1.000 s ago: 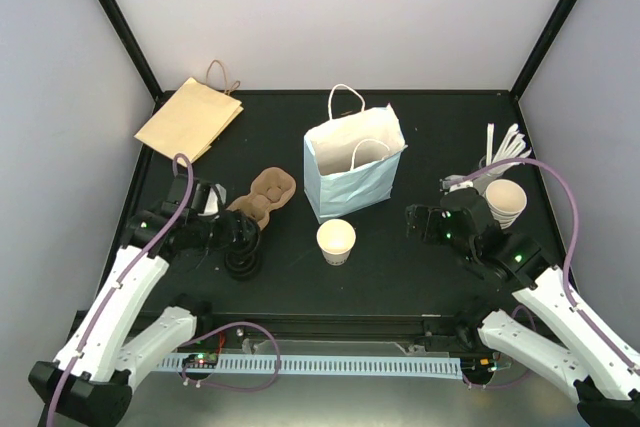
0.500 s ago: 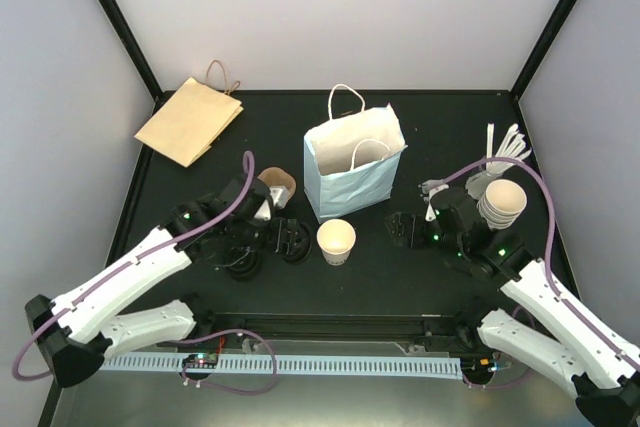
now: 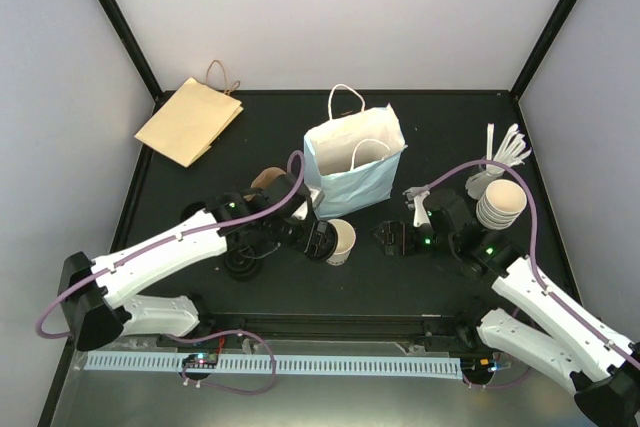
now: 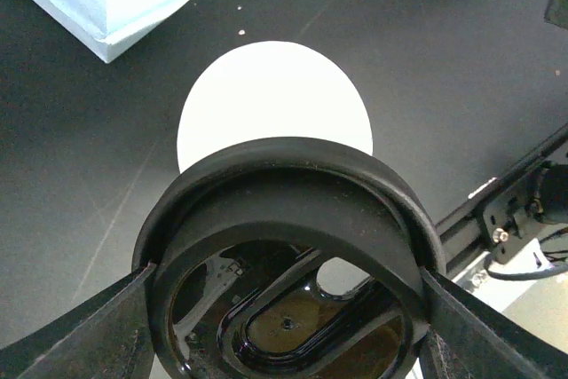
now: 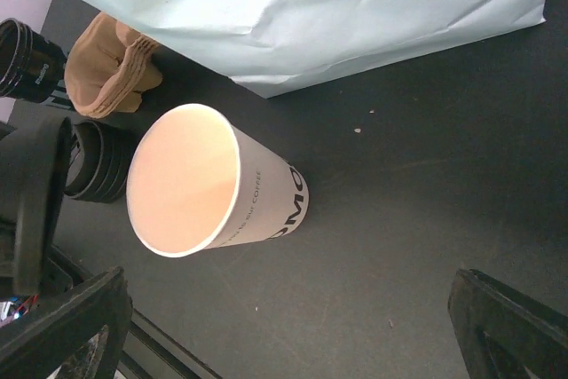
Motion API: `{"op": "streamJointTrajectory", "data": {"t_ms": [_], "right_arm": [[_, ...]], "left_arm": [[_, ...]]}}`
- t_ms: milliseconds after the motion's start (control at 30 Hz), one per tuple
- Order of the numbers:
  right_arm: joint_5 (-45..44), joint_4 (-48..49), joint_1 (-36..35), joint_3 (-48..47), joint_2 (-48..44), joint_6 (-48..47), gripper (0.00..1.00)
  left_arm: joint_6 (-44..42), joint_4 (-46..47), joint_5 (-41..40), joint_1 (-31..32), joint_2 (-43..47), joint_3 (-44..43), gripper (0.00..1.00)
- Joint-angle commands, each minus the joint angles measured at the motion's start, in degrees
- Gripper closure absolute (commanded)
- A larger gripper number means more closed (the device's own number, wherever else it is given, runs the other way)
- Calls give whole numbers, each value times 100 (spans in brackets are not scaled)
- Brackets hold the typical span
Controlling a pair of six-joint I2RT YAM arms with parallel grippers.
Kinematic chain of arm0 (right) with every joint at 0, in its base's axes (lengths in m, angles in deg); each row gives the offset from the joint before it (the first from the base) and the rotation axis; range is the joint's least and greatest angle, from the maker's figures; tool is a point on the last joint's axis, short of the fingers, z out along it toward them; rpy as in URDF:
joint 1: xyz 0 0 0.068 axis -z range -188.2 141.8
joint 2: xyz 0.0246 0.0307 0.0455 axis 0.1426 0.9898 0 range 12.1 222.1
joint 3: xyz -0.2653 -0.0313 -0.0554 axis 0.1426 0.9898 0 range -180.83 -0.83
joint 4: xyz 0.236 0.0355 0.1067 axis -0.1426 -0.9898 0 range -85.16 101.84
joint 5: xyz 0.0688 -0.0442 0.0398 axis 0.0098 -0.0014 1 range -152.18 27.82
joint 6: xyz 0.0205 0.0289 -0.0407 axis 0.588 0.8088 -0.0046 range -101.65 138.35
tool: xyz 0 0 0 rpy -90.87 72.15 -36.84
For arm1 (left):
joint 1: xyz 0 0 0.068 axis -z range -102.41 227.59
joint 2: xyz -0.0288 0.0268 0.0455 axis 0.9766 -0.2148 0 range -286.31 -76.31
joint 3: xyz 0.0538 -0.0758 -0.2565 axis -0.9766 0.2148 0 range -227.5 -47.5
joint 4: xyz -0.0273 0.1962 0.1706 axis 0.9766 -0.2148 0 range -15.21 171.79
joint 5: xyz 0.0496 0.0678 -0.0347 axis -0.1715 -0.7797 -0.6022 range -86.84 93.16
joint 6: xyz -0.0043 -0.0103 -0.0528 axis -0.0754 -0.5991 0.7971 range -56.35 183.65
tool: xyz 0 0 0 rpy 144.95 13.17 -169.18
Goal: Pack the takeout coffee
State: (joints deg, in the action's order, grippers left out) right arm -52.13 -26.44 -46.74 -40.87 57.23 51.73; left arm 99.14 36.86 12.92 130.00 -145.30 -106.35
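Left jaws: clamped on the rim of a black lid (image 4: 284, 179), held tilted just at 9 o'clock of the white paper cup (image 3: 340, 240). Whether lid and cup touch cannot be told.

Right jaws: spread wide and grasping nothing, low over the worktop (image 3: 420, 127) at the cup's 3 o'clock and pointed toward it.

The cup stands upright and open-topped at 6 o'clock of the light blue paper bag (image 3: 352, 172), outside it.

Judgement: you carry the lid by its edge so it can be brought down over the mouth. Your free jaws sit opposite, likely to steady the cup wall against the press. The lid is not yet seated and bagging has not begun.

Risk: the cup appears empty and may tip if pressed off-centre.
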Motion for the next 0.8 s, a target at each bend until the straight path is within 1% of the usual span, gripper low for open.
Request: {"op": "streamJointTrajectory", "data": {"t_ms": [0,100,233,333,633,767], "right_arm": [[170,198,18,11,22,-85,0],[203,247,16,54,46,-89,0],[225,240,15,40,89,-117,0],[207,242,14,28,91,-130,0],[189,226,18,24,144,-158,0],[202,213,16,-12,189,-200,0]], "left_arm": [[-301,45,-502,159,-296,-455,35],[-490,-85,-742,360,-536,-752,35],[-769,-665,-1385,702,-1073,-1344,34],[-866,-1017,-1640,853,-1358,-1673,34],[-1071,-994,-1636,912,-1627,-1848,34],[-1106,-1128,-1646,912,-1856,-2000,34]]}}
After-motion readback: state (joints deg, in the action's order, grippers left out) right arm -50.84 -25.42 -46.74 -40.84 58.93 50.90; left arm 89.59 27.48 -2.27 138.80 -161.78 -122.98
